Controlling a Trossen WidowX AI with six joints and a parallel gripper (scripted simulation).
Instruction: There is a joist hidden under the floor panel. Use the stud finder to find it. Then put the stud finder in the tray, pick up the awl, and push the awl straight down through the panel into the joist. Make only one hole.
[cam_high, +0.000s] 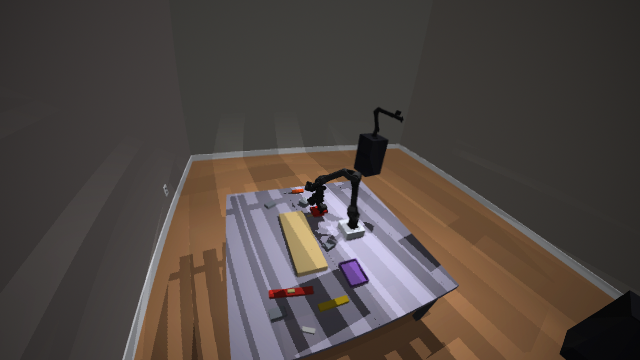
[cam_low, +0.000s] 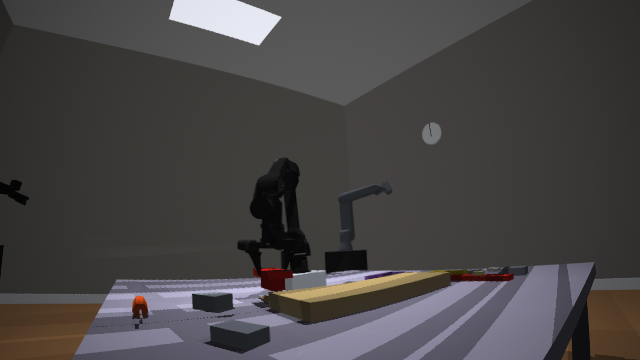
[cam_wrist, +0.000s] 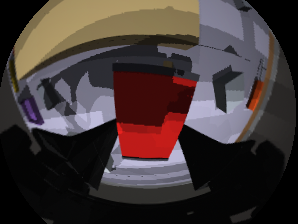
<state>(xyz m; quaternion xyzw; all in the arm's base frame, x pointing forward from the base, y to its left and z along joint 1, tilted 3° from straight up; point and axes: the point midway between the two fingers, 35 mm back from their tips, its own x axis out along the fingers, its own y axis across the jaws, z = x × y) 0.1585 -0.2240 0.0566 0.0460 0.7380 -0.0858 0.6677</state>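
The gripper (cam_high: 320, 209) (cam_low: 275, 265) (cam_wrist: 149, 123) is clamped on a red block (cam_high: 318, 212) (cam_low: 276, 279) (cam_wrist: 149, 112), which by its shape and the task I take to be the stud finder. In the wrist view it sits between the two fingers, its long axis running out from them towards the floor panel (cam_high: 298, 243) (cam_low: 360, 296) (cam_wrist: 125, 22).

The relation that matters now is stud finder to panel. Seen from the top view, the tan panel lies just to the left of the held block and stretches towards the near side, so the block is beside its far end, apart from the top face. The next move probably calls for a small lift, then a shift left over that end and a slow, level pass along the panel's long axis. Carried too low, the block could knock the panel's raised edge; tilted, it may read poorly.

The tray, purple (cam_high: 354, 273) (cam_wrist: 32, 111), is on the desk (cam_high: 395, 272) (cam_low: 165, 345), right of the panel's near end. The awl, with its orange handle (cam_high: 297, 191) (cam_low: 140, 306) (cam_wrist: 255, 95), lies at the far side, its tip pointing left in the top view. Both are for later; the search has yet to be done, by my judgement.
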